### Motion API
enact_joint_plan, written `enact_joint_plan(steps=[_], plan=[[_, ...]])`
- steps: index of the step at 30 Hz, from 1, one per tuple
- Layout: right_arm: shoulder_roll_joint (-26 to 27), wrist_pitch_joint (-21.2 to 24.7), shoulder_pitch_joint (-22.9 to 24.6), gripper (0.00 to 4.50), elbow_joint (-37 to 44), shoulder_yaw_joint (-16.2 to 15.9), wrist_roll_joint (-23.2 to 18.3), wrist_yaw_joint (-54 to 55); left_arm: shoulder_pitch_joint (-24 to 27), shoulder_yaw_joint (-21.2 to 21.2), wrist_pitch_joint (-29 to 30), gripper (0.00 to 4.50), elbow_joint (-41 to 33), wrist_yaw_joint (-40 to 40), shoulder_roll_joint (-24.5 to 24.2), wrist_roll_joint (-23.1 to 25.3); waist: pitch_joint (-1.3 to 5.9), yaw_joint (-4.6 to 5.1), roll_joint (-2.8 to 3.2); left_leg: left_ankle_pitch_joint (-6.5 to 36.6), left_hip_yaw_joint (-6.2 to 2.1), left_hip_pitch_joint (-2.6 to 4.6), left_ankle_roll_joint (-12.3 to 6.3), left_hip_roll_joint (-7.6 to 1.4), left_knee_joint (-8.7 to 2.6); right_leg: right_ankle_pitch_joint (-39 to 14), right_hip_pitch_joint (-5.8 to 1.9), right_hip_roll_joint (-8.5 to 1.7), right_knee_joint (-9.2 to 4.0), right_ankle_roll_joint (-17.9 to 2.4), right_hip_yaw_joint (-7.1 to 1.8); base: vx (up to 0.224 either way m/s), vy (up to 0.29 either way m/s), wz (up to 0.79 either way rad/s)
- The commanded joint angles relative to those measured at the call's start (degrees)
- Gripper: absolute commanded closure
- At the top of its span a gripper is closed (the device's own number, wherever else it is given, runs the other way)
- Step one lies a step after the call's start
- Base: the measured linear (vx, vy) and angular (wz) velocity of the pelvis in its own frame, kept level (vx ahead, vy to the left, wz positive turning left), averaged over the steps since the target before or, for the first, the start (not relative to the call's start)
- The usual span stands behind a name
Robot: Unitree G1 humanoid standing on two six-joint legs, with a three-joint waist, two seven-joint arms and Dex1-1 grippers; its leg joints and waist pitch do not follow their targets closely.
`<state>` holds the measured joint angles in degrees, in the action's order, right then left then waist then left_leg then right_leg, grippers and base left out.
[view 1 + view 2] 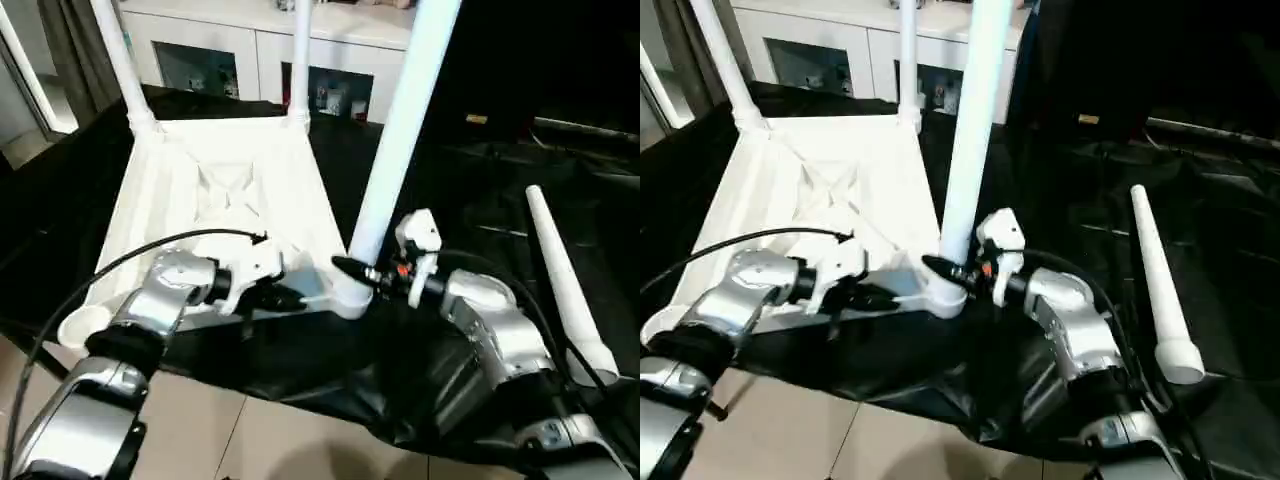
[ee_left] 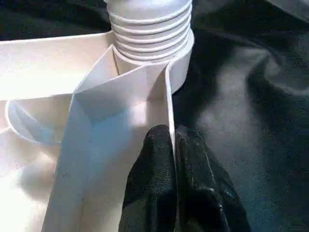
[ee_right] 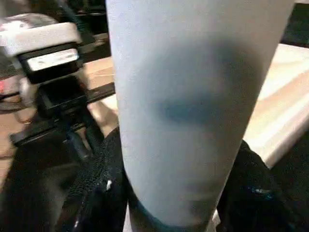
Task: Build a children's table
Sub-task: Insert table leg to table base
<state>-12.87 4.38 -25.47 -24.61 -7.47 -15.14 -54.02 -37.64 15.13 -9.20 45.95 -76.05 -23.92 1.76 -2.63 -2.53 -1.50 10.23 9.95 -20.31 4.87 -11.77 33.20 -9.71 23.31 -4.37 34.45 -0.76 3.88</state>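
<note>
**Third leg gripped at the near corner of the upturned table**

Silver forearms [image 1: 95, 400] rise from the bottom of both eye views, one to each side of the near edge of the work. Beyond them a black cloth [image 1: 470, 190] covers the surface, and on it the children's table top [image 1: 215, 200] lies upside down, ribbed underside up. Two white legs [image 1: 120, 60] stand in its far corner sockets. A third leg [image 1: 405, 120] stands tilted in the near right socket [image 1: 350, 295]. The fourth leg [image 1: 1160, 290] lies loose on the cloth to the right, well apart from the top. The near left socket [image 1: 85, 322] holds no leg. Behind the surface stands a white cabinet [image 1: 250, 50] with glass doors.

The right gripper [image 1: 352, 270] clasps the low end of the third leg just above its socket, one black finger [image 3: 96, 188] on each side of the tube. The left gripper [image 2: 174, 159] is pinched closed on the thin side wall of the top, close to that same socket.

From the left wrist, screw threads [image 2: 149, 24] at the foot of the third leg show above the socket rim. From the right wrist, the left gripper's body carries a small white label [image 3: 53, 60]; its writing cannot be read.
</note>
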Motion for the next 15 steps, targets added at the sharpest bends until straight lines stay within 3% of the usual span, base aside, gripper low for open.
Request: enact_joint_plan(steps=[1,6,15], plan=[[-1.55,2.36,2.35,2.62,-3.65,-1.36,2.39,0.25,0.43,2.53,-2.33,4.50,-3.26,-6.52,0.62,-1.25,3.33,-0.16,1.06,16.89,-0.19,0.32,-0.80,-1.50,-4.27,-12.33,-2.94,-3.29,-4.01,-13.24,-2.63,0.000,0.000,0.00],[-2.33,1.47,4.29,2.62,-2.65,-2.26,2.97,-1.12,0.46,2.82,-3.01,4.50,-3.29,-6.09,0.02,-0.52,3.12,-0.61,1.21,19.47,-0.20,0.72,0.02,-1.53,-4.49,-16.09,-2.83,-3.42,-4.50,-12.54,-2.66,0.000,0.000,0.00],[-2.04,0.66,4.52,2.62,-4.32,-1.87,3.46,0.81,0.67,2.60,-3.57,4.50,-2.64,-4.28,-0.10,0.30,3.13,-0.73,1.06,19.32,-0.30,0.63,0.23,-1.55,-4.57,-16.39,-2.82,-3.42,-4.50,-12.03,-2.67,0.000,0.000,0.00]])
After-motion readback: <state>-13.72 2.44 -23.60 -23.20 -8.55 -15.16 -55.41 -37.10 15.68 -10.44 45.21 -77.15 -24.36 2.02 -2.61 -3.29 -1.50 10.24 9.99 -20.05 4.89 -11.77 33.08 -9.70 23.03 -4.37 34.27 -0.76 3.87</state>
